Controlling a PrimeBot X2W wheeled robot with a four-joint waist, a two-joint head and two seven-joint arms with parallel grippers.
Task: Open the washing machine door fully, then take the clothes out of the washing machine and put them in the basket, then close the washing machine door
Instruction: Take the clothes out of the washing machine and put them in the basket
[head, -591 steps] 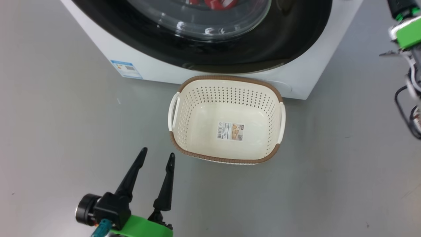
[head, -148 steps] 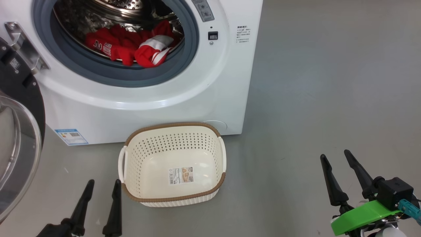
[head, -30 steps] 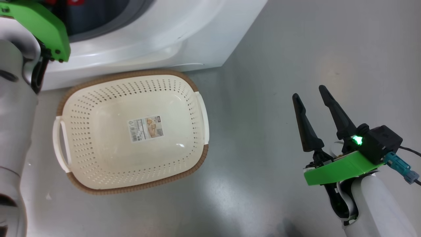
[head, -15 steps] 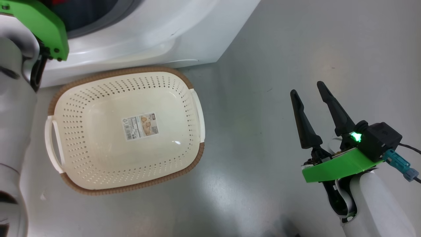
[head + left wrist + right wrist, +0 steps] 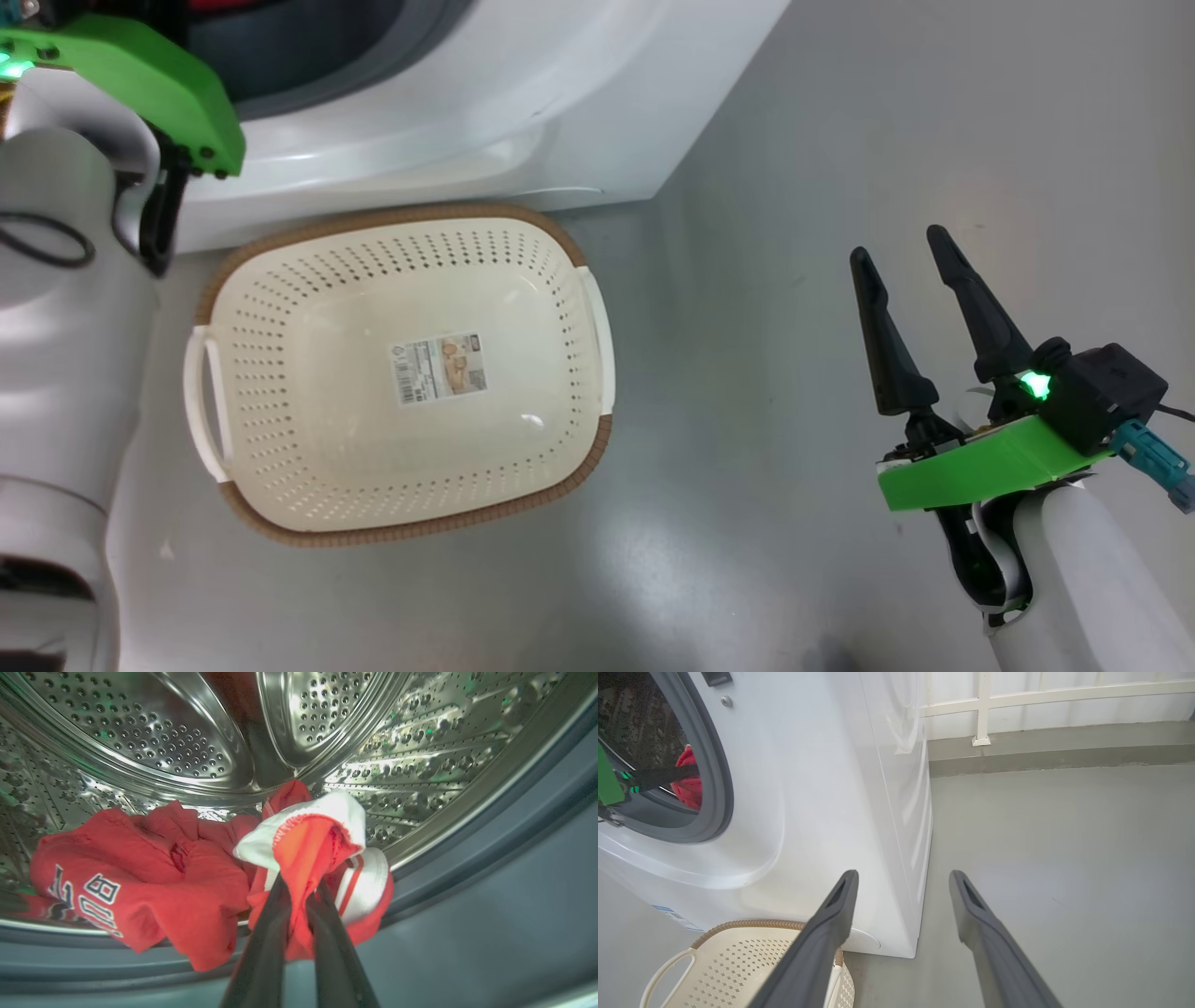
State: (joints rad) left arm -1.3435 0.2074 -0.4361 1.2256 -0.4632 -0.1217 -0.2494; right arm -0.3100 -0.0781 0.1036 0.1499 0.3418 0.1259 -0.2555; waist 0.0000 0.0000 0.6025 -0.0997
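The left gripper [image 5: 300, 887] reaches into the washing machine [image 5: 523, 103]. Its fingers [image 5: 266, 952] are drawn narrow and pinch a bunched red-and-white garment [image 5: 322, 830] just inside the drum's near lip, above the grey rubber ring [image 5: 490, 882]. The rest of the clothes [image 5: 149, 877], a red jersey with white lettering, lie to its left on the bottom of the drum [image 5: 187, 742], with one fold hanging over the lip. Above and behind them the steel drum is open.

From the head, the left forearm [image 5: 65, 327] runs up the left edge just beside the basket's left handle, and its green mount [image 5: 140, 75] sits at the door opening. The basket [image 5: 392, 217] stands on the floor [image 5: 794, 140] with its far rim close under the machine's front; whether they touch I cannot tell. A paper label [image 5: 439, 371] lies on its bottom.

The right gripper [image 5: 896, 243] hangs well to the right of the basket, fingers spread wide over bare floor. In its wrist view they point past the machine's right front corner, and grey floor runs far and right to a low curb [image 5: 1041, 756] and a white rail [image 5: 980, 709].
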